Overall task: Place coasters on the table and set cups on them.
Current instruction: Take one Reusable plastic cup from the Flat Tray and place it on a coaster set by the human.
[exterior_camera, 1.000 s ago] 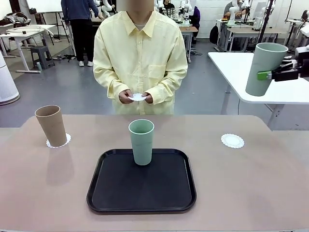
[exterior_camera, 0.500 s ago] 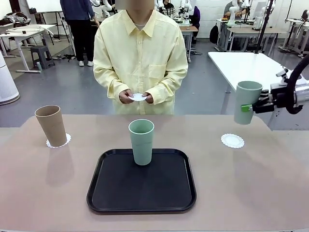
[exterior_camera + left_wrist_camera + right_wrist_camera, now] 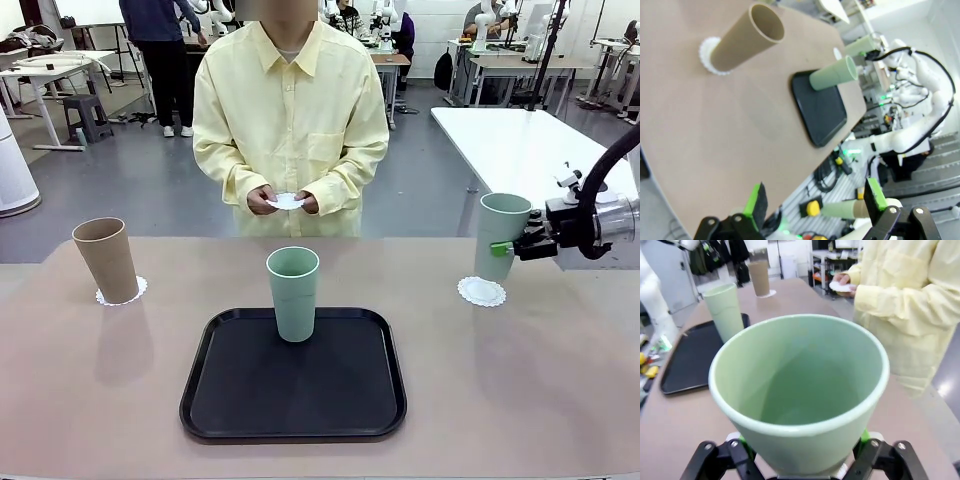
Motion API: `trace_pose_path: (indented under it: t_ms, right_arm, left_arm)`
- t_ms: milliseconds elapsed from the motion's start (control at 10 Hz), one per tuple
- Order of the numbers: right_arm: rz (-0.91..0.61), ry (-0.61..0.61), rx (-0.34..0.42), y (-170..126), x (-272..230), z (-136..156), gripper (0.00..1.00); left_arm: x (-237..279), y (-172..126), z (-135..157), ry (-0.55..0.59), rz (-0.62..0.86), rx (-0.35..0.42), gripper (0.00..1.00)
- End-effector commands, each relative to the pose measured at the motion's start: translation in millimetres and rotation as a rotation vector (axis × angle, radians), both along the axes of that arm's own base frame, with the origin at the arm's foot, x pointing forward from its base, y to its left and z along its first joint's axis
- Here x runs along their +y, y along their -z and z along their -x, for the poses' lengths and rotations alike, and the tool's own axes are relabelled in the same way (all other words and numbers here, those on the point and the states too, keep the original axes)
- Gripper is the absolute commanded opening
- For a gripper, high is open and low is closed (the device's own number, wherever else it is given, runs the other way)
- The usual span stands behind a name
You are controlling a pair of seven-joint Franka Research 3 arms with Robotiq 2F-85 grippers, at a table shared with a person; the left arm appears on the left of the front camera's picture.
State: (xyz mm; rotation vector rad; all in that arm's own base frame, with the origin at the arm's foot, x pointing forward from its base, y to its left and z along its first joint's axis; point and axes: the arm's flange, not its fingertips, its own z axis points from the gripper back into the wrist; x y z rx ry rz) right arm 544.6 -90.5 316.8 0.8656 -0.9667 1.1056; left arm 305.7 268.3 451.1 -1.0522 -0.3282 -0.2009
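Both right fingers [image 3: 503,247] pinch the upright mint cup [image 3: 500,225] between them above a coaster [image 3: 482,293]; left fingers [image 3: 756,202] spread wide, empty.

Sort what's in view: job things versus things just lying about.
Job: tan cup on left coaster; tray mint cup; held mint cup in right gripper, by right coaster; third coaster in person's hands; beige table.
Lying about: black tray; white-topped table; grey stool.
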Motion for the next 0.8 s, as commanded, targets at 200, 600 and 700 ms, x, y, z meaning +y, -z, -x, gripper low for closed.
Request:
trace_pose_path:
  t_ms: [200,600,700]
  right_arm:
    - [-0.055,-0.056,0.035,16,2,6,0.85]
    - [-0.054,-0.066,0.026,34,3,4,0.85]
    - [-0.052,-0.075,0.019,38,3,3,0.85]
  left_arm:
    - [-1,-3,0,-0.014,0.020,0.003,1.00]
    - [-1,-3,0,-0.014,0.020,0.003,1.00]
    - [-1,-3,0,-0.014,0.020,0.003,1.00]
